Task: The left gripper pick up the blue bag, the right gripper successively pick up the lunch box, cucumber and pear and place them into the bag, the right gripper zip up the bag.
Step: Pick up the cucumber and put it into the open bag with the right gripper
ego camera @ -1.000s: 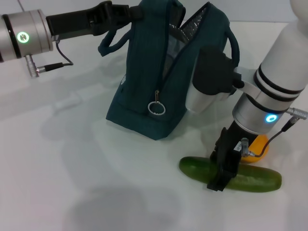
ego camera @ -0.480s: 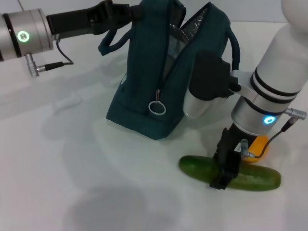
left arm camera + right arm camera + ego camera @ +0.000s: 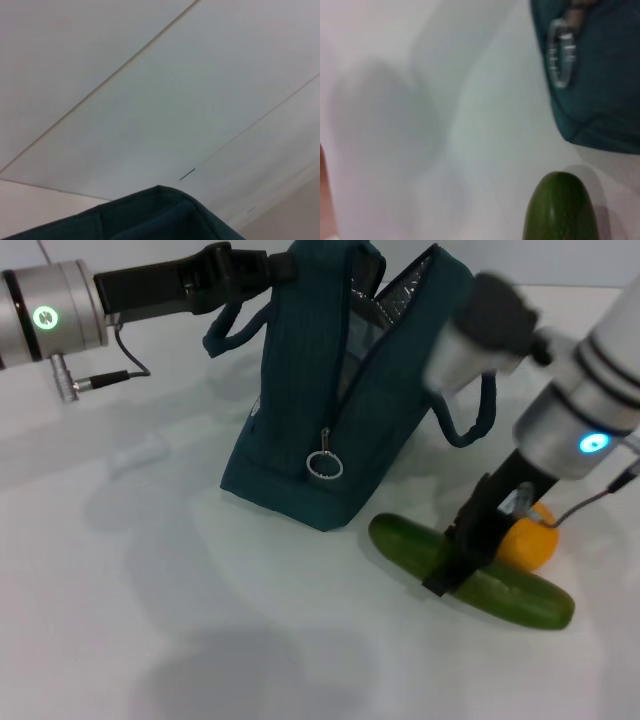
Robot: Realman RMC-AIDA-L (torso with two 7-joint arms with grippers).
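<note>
The cucumber hangs just above the white surface, clamped mid-length between the right gripper fingers; the pear sits just behind them. The left gripper fingers pinch the open blue bag top.

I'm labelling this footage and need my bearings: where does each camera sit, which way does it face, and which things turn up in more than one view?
Head view: on the robot's head, looking forward and down at the table; shows both arms, the left gripper at the blue bag's top, the right gripper on the cucumber beside the pear.
Left wrist view: on the left arm, facing up past the bag's edge to a pale ceiling or wall; no robot part shows.
Right wrist view: on the right arm, facing down at the table; no fingers show.
Shared: head and right wrist both show cucumber, bag and zipper ring.
</note>
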